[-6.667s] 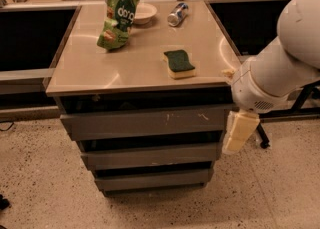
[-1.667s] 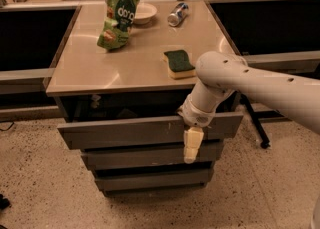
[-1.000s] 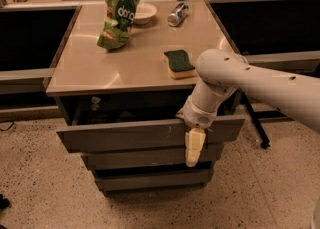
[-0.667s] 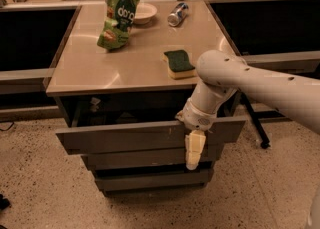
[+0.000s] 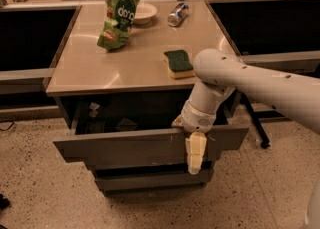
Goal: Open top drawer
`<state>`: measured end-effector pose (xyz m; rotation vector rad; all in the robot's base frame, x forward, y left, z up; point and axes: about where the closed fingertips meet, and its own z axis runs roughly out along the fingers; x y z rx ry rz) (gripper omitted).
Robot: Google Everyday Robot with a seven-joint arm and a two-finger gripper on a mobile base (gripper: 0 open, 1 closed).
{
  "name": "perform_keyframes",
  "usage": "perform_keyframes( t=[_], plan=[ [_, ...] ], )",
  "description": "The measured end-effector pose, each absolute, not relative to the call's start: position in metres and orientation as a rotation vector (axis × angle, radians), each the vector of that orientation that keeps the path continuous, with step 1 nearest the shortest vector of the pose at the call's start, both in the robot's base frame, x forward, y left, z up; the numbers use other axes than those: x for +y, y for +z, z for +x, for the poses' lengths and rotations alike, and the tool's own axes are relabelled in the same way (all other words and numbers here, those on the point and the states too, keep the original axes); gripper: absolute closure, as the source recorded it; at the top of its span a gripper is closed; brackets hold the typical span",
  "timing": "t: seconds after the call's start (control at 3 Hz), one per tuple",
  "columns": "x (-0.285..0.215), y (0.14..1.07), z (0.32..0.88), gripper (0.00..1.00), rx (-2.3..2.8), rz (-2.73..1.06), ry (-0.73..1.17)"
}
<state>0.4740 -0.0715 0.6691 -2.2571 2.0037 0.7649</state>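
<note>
- Judging from the dark gap behind its front, the top drawer [image 5: 125, 147] was already drawn partway out from under the tabletop [image 5: 95, 70]; some travel seemed left before it was fully open.
- The gripper [image 5: 196, 150] hung over the drawer's upper edge, right of its middle, its cream tip lying against the grey face. It was not clenched but open.
- A slimmer drawer front [image 5: 150, 179] below sat closed.
- On the tabletop lay a green chip bag [image 5: 117, 17], a white bowl [image 5: 142, 12], a tipped can [image 5: 178, 14] and a green-and-yellow sponge [image 5: 178, 63].
- Speckled flooring [image 5: 45, 193] surrounded the cabinet, with dark counters behind.
</note>
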Motion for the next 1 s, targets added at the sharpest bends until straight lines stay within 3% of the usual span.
perform_keyframes(
  t=[1.0],
  plan=[
    [-0.0753,0.6880,0.4557,0.00,2.042,-2.367,0.836]
  ],
)
